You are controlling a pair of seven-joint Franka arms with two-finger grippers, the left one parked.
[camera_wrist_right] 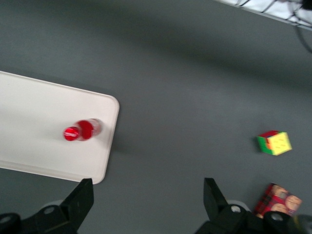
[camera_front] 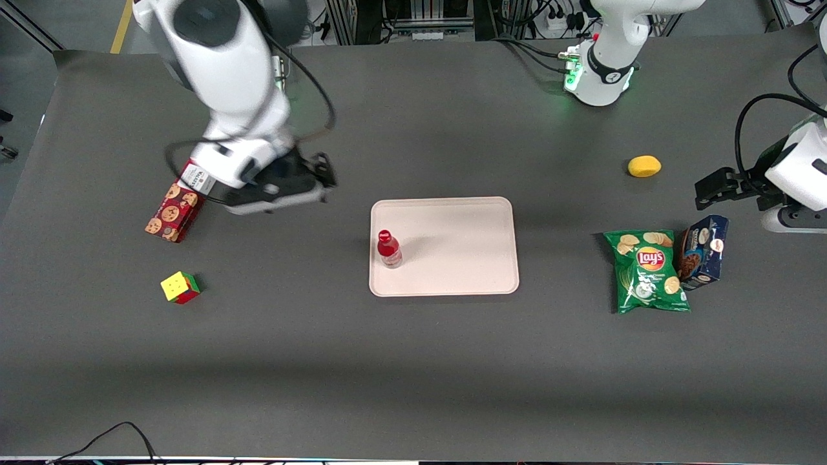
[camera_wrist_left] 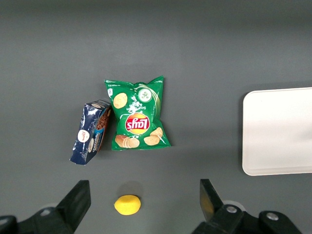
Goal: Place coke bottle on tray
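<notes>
The small red coke bottle stands upright on the pale pinkish-cream tray, close to the tray edge that faces the working arm's end of the table. My gripper hangs open and empty above bare table, beside the tray and farther from the front camera than the bottle. Its two dark fingers stand wide apart with only grey table between them.
A red cookie box lies under the working arm, and a colourful cube lies nearer the front camera. Toward the parked arm's end lie a green chips bag, a blue box and a yellow lemon.
</notes>
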